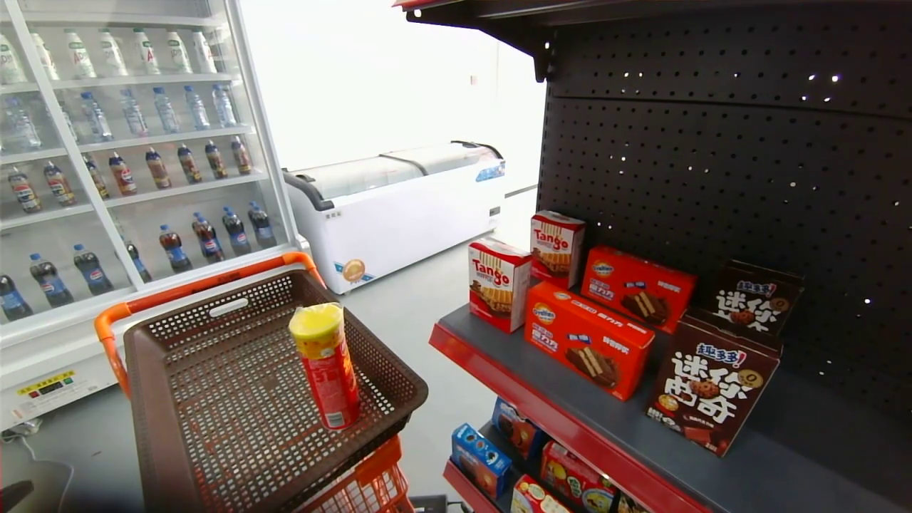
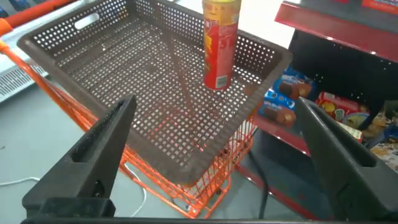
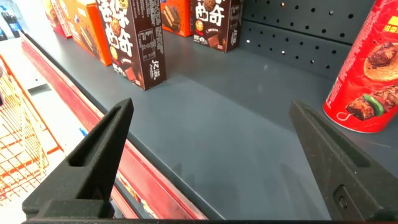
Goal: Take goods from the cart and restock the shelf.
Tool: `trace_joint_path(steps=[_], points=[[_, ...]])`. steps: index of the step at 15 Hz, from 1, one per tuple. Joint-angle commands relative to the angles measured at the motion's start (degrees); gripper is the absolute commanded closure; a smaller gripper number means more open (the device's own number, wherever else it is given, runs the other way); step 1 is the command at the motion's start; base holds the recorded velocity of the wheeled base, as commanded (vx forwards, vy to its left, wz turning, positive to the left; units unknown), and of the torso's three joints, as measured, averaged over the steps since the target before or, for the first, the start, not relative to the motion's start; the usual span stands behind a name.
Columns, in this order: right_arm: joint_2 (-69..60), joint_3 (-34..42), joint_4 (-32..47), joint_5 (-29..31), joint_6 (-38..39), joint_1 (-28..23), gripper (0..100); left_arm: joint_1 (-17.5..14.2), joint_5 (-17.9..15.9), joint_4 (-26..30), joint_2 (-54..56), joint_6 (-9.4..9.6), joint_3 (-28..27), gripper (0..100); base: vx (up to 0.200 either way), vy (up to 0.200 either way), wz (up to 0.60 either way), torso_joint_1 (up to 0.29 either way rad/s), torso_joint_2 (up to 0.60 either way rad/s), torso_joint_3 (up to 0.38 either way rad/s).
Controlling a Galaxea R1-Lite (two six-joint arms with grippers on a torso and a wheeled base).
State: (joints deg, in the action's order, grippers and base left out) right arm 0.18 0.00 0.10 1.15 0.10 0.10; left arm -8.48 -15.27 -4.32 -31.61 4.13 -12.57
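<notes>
A red chip can with a yellow lid (image 1: 325,363) stands upright in the brown mesh basket (image 1: 214,413) of the orange cart, near the basket's shelf-side wall. My left gripper (image 2: 216,106) hangs open over the basket with nothing between its fingers, and the can (image 2: 219,43) stands beyond them. Over the grey shelf board (image 3: 236,124) my right gripper (image 3: 211,109) is open and holds nothing. A second red can (image 3: 368,81) stands on the board against the pegboard back, just outside one finger. In the head view the grey shelf (image 1: 570,399) carries boxed snacks.
On the shelf stand white-red wafer boxes (image 1: 499,283), orange boxes (image 1: 588,338) and dark cookie boxes (image 1: 712,385). A lower shelf holds more goods (image 1: 481,459). A glass drinks cooler (image 1: 128,164) and a chest freezer (image 1: 399,206) stand behind the cart.
</notes>
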Motion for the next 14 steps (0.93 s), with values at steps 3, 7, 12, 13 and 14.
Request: trace_joint_path(steps=[3,7,12,13,14], points=[[0.1,0.0,0.0,0.0,0.0,0.0,0,-5.2,-5.3,-5.5,-19.9,2.81,-2.3,0,0.000,0.000,0.00,0.000,0.00,0.000],[0.0,0.0,0.0,0.0,0.0,0.0,0,-3.9,-5.2,-19.5,-29.1,3.07,-1.1,0,0.000,0.000,0.00,0.000,0.00,0.000],[0.0,0.0,0.0,0.0,0.0,0.0,0,-0.7,-3.0,-26.8,-39.1,3.25,-1.1,0,0.000,0.000,0.00,0.000,0.00,0.000],[0.0,0.0,0.0,0.0,0.0,0.0,0,-0.3,-2.5,-27.4,-40.0,3.25,-1.1,0,0.000,0.000,0.00,0.000,0.00,0.000],[0.0,0.0,0.0,0.0,0.0,0.0,0,1.2,-0.5,-29.7,-43.0,3.16,-1.1,0,0.000,0.000,0.00,0.000,0.00,0.000]])
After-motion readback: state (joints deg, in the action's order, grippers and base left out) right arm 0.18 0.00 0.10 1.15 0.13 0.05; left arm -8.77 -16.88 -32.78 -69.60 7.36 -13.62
